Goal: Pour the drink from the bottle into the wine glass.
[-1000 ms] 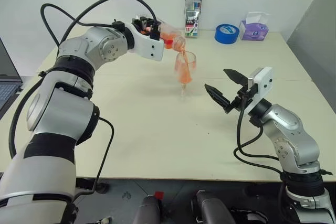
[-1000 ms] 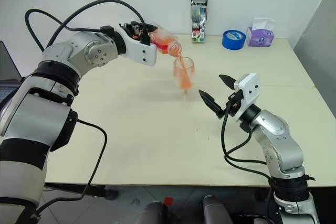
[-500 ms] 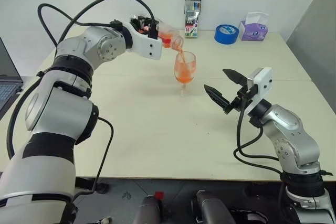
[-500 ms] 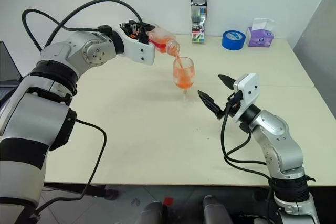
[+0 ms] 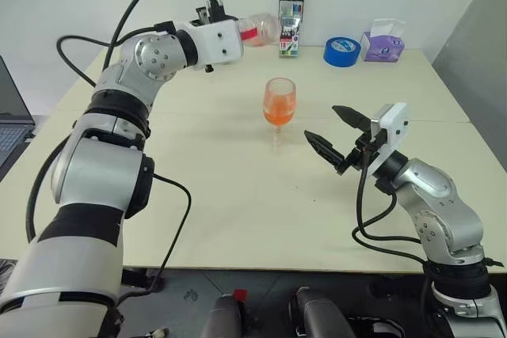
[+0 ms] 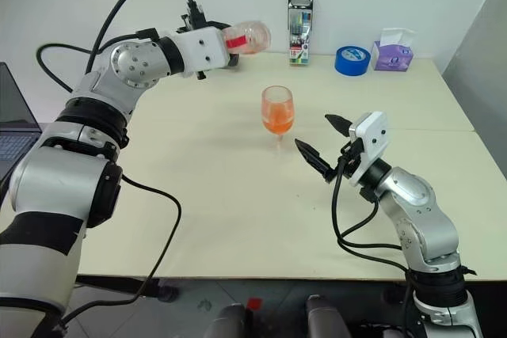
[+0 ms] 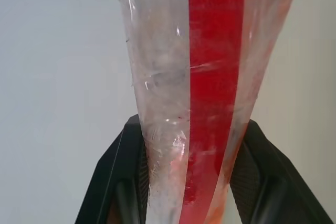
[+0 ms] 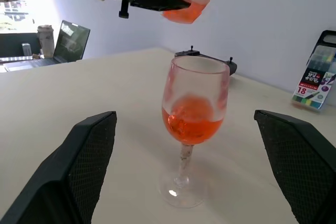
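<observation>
The wine glass point(image 5: 279, 104) stands upright mid-table, its bowl roughly a third full of orange drink point(image 8: 190, 121). Above it and to the left, my left gripper point(image 5: 241, 35) is shut on the clear bottle point(image 5: 260, 29), which lies about level with its red label strip point(image 7: 210, 77) showing. Black fingers point(image 7: 115, 182) clamp both sides of the bottle, and a little orange liquid shows inside it point(image 8: 186, 9). My right gripper point(image 5: 323, 123) hovers open just right of the glass, pointing at it without touching.
At the table's back stand a marker box point(image 5: 291, 21), a blue tape roll point(image 5: 341, 51) and a purple tissue box point(image 5: 383, 41). A laptop point(image 5: 9, 128) sits at the far left edge. A grey panel borders the table's right side.
The left gripper rolled the bottle back from its tipped pouring pose to about level and lifted it off the glass. The orange stream stopped. The right arm stayed put.
</observation>
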`<control>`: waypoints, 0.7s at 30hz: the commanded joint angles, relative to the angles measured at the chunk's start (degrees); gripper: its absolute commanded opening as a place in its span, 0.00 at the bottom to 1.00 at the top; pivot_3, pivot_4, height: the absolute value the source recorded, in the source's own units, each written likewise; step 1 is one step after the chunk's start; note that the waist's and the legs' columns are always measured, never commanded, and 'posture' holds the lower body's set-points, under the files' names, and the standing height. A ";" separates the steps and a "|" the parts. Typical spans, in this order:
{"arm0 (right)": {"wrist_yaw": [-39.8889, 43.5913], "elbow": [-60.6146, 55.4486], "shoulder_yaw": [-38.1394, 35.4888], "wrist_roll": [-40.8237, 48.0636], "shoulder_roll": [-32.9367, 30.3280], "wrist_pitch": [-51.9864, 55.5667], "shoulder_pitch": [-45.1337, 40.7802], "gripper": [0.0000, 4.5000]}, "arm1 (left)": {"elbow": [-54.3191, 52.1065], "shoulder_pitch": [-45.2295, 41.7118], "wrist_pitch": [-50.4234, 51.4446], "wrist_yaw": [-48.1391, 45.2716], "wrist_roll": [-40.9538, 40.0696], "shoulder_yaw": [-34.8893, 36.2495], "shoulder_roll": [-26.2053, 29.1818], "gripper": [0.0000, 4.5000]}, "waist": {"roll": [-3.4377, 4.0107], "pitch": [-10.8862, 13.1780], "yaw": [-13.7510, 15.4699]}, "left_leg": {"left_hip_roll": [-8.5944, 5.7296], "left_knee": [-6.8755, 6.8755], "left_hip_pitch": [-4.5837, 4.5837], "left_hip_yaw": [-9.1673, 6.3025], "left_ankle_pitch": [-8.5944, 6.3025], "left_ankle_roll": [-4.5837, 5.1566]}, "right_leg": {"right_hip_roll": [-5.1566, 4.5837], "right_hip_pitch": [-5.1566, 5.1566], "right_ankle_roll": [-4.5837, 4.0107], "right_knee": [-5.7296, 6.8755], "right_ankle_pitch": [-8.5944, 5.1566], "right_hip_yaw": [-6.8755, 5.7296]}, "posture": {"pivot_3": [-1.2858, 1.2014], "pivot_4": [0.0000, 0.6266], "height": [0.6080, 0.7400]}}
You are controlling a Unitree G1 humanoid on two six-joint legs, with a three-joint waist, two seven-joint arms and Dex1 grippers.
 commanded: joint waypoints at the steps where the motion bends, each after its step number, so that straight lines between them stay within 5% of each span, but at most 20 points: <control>1: 3.59 -5.08 0.56 3.20 -1.66 1.34 1.19 1.00 | -5.13 -1.22 7.59 -2.33 -10.61 8.60 -1.26 0.37 | 0.00 0.00 -0.02 | 0.00 0.02 0.00 0.00 0.00 0.00 | 0.00 0.00 0.00 0.00 0.00 0.00 | 0.52 0.24 1.00; 11: 9.06 -9.17 2.94 4.70 -5.04 1.20 6.65 1.00 | -21.22 19.03 26.80 6.77 -23.93 21.67 -4.83 0.37 | 0.13 -0.08 -0.61 | 0.15 0.02 0.33 -0.12 0.00 0.01 | -0.04 0.22 0.00 0.14 0.00 0.00 | 0.52 0.24 1.00; 21: 8.86 -6.12 4.02 4.31 -3.16 1.77 3.09 1.00 | -25.45 32.33 28.12 9.05 -29.45 26.01 -7.35 0.37 | 0.09 -0.06 0.27 | 0.10 0.41 -0.04 -0.49 0.01 -0.02 | -0.11 0.18 -0.01 0.14 0.01 -0.26 | 0.52 0.24 1.00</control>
